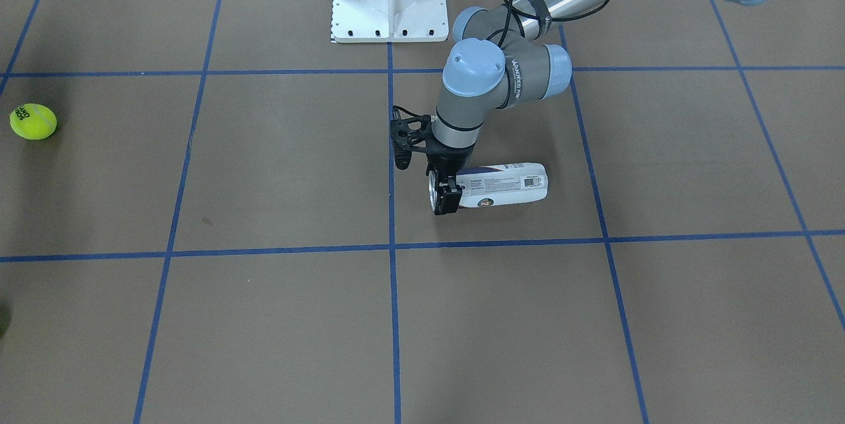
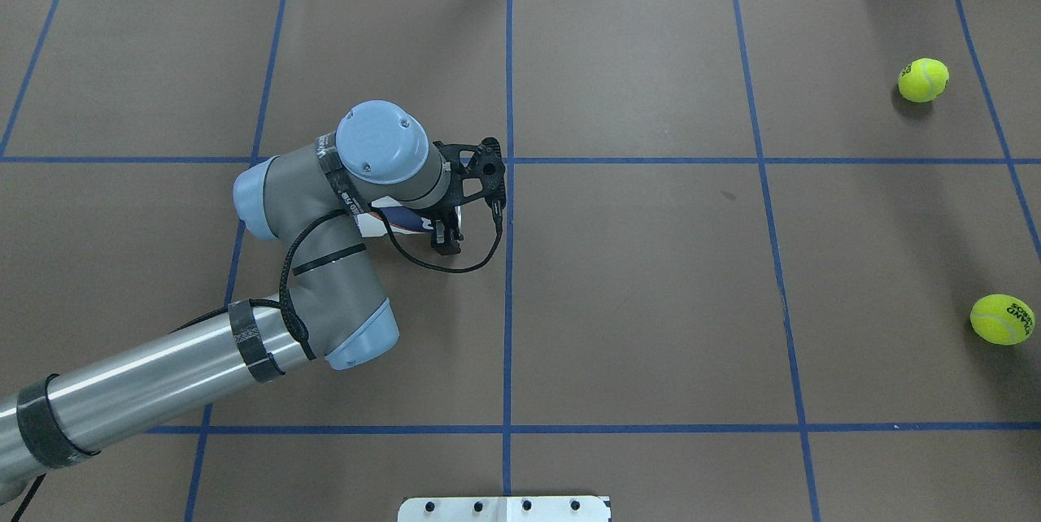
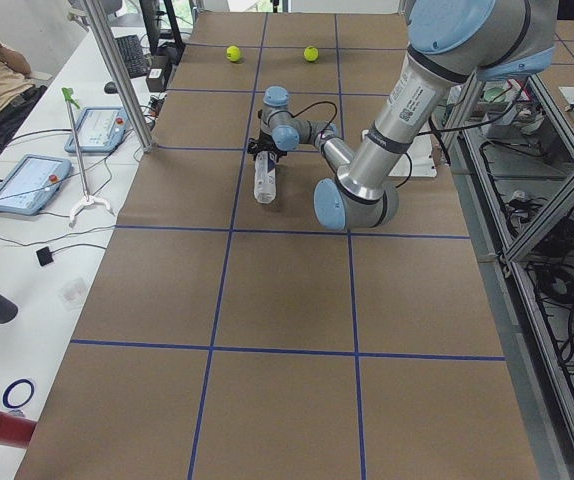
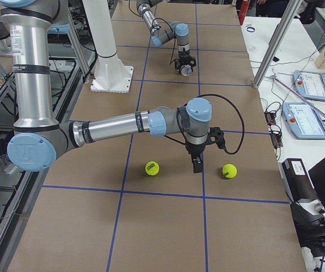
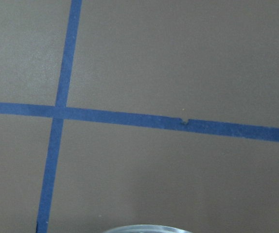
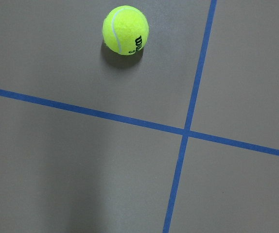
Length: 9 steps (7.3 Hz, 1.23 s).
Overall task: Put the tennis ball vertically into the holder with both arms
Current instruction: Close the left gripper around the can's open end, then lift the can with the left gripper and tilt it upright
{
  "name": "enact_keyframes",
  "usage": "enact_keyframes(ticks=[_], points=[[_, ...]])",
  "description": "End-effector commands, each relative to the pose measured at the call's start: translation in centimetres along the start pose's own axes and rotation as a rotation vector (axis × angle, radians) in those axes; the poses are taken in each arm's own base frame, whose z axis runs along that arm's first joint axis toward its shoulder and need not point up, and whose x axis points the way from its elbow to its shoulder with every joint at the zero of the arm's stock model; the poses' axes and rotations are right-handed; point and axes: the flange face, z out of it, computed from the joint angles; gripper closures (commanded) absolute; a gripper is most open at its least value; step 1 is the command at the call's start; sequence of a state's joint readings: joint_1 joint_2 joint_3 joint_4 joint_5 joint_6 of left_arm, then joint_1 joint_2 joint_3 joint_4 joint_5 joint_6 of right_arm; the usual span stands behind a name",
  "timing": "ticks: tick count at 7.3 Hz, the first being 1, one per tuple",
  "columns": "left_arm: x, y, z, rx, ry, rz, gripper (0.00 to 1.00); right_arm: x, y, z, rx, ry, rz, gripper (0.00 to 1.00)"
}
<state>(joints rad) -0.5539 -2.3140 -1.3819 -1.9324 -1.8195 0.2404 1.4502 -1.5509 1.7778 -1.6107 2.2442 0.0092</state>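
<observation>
You see the holder [image 1: 505,184] lying sideways on the tabletop [image 1: 264,166], barcode [image 1: 532,181] up, left fingers [image 1: 451,199] straddling its rim, grip unclear; front view shows one tennis ball [image 1: 33,121], overhead a second tennis ball [image 2: 923,80]; right fingers [image 4: 196,166]: cannot tell.

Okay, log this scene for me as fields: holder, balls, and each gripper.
holder: lying on its side, not upright
left gripper: at the holder's rim end, grip unclear
near ball: loose, robot's right side
far ball: loose, same side
right gripper: between both balls, touching neither, state unclear
</observation>
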Motion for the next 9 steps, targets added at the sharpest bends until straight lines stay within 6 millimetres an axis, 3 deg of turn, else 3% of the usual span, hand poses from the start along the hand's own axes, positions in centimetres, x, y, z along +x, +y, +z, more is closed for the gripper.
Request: enact_keyframes(ticks=[1, 2, 3, 5, 6, 7, 9], points=[[0.0, 0.4, 0.7, -0.015, 0.002, -0.005, 0.06, -0.1, 0.0, 0.0, 0.001, 0.000, -0.001, 0.01], [0.0, 0.3, 0.7, -0.019, -0.012, -0.004, 0.09, 0.0, 0.1, 0.0, 0.000, -0.002, 0.000, 0.01], [-0.1, 0.3, 0.7, -0.019, -0.013, -0.004, 0.22, 0.0, 0.1, 0.0, 0.000, -0.002, 0.000, 0.01], [-0.1, 0.3, 0.7, -0.016, -0.014, -0.004, 0.35, 0.0, 0.1, 0.0, 0.001, 0.000, 0.001, 0.01], [0.0, 0.0, 0.3, -0.009, -0.014, -0.002, 0.37, 0.0, 0.1, 0.0, 0.000, 0.000, 0.000, 0.01], [0.1, -0.8, -1.4, 0.025, -0.021, 0.004, 0.38, 0.0, 0.0, -0.1, 0.002, 0.000, 0.000, 0.01], [0.8, -3.5, -7.6, 0.151, -0.046, -0.005, 0.43, -0.1, 0.0, -0.1, 0.002, 0.000, -0.002, 0.01]])
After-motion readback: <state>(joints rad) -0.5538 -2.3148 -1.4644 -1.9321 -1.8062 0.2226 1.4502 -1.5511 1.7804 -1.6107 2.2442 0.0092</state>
